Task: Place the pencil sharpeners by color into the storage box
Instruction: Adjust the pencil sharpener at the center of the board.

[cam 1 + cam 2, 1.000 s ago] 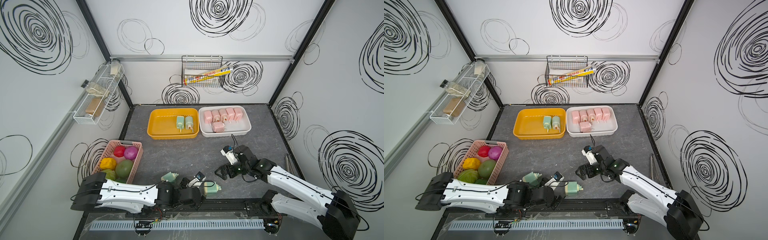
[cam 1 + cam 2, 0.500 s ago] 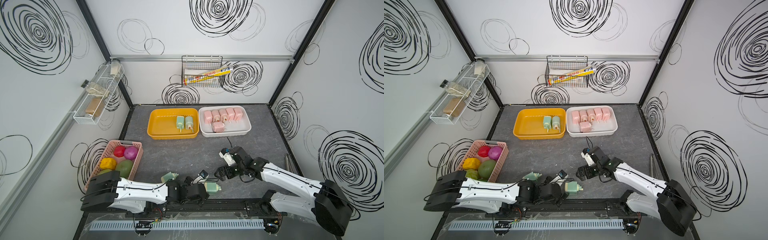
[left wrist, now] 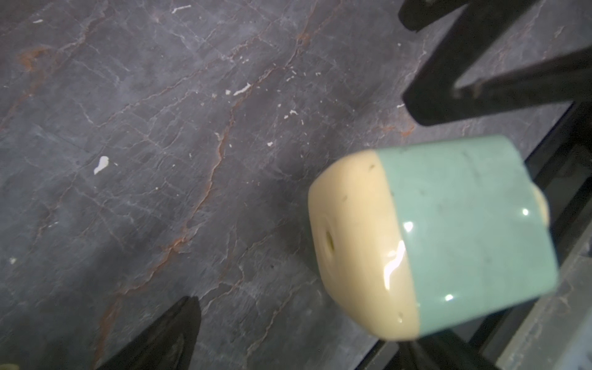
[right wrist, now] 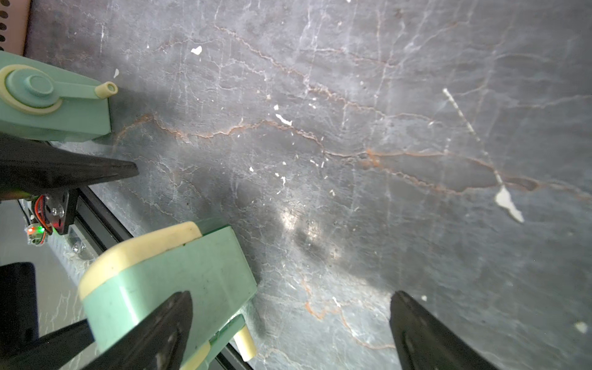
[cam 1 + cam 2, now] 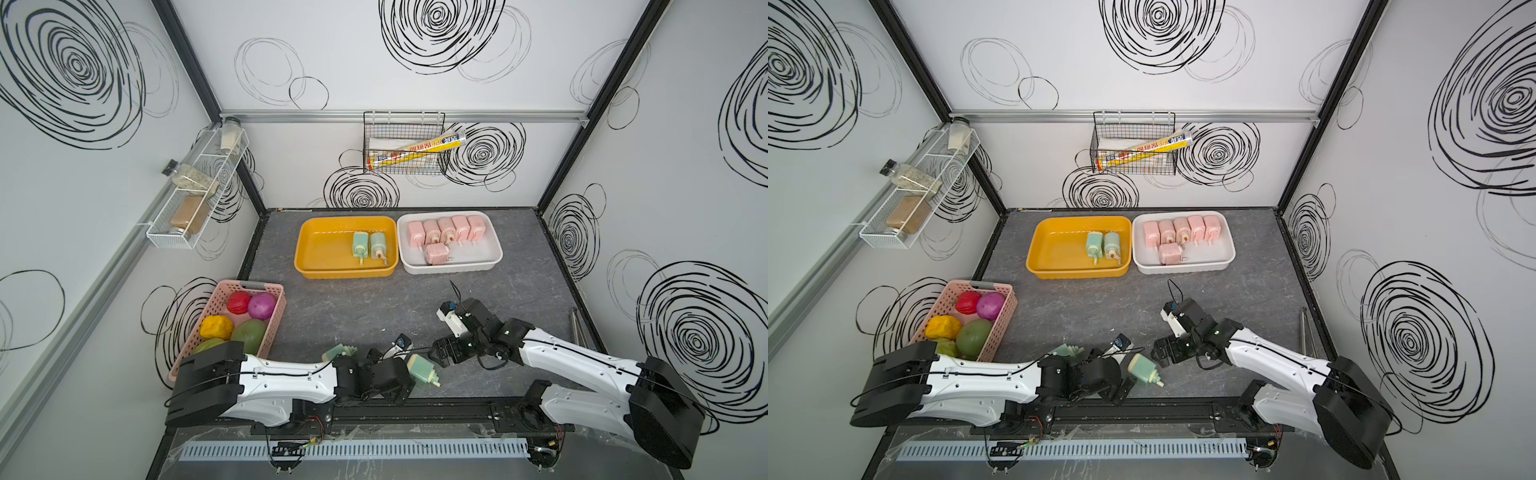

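The yellow rectangular plastic tray (image 5: 324, 249) holds two mint green pencil sharpeners (image 5: 360, 246) side by side near its right wall, with their stubby cream nozzles pointing toward the robot. Just beside that tray, a white rectangular plastic tray (image 5: 494, 249) holds six pastel pink pencil sharpeners (image 5: 447, 228): five in a row and one lying crosswise in front of them.

Well apart from the yellow tray, on the robot's side of it, a glossy boxy mint green sharpener with a rounded cream end (image 3: 432, 243) lies on the grey marbled tabletop (image 3: 160, 128). The left gripper (image 3: 304, 320) is spread wide, pinching nothing. The right gripper (image 4: 290, 294) is also spread and empty, with one finger (image 4: 160, 330) over that sharpener. A second loose mint green sharpener with a cream-ringed crank (image 4: 54, 102) lies nearby.
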Controlling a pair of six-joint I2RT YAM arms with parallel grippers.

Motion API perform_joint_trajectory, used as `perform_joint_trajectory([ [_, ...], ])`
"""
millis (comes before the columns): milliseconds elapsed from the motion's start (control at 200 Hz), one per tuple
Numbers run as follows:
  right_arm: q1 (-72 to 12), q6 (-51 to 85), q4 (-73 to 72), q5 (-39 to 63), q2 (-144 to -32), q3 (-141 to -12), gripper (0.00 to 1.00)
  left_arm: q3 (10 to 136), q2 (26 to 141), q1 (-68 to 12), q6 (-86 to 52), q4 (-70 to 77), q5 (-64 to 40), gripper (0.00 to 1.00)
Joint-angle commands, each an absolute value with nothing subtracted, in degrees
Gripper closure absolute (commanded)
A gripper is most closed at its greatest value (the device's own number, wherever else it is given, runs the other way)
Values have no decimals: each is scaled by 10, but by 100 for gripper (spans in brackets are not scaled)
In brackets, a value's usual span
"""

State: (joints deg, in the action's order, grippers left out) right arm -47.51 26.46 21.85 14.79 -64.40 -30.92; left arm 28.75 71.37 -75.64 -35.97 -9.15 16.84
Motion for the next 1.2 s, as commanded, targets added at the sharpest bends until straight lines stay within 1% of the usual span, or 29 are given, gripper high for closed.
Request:
perform_joint_trajectory([
  [0,-487,276,246,129,-631,-302,0,279,708,-738,-345,-88,182,1],
  [200,-504,295,254,107,-622,-298,0,273,701,-706,-338,-82,173,1],
  [565,-542,329,269,84,-601,-287,0,289,736,-670,-331,-50,179,1],
  [871,-561,355,275,71,-591,-282,0,311,766,-658,-318,-29,168,1],
  [1191,-563,379,274,31,-578,-279,0,332,789,-641,-308,-10,168,1],
])
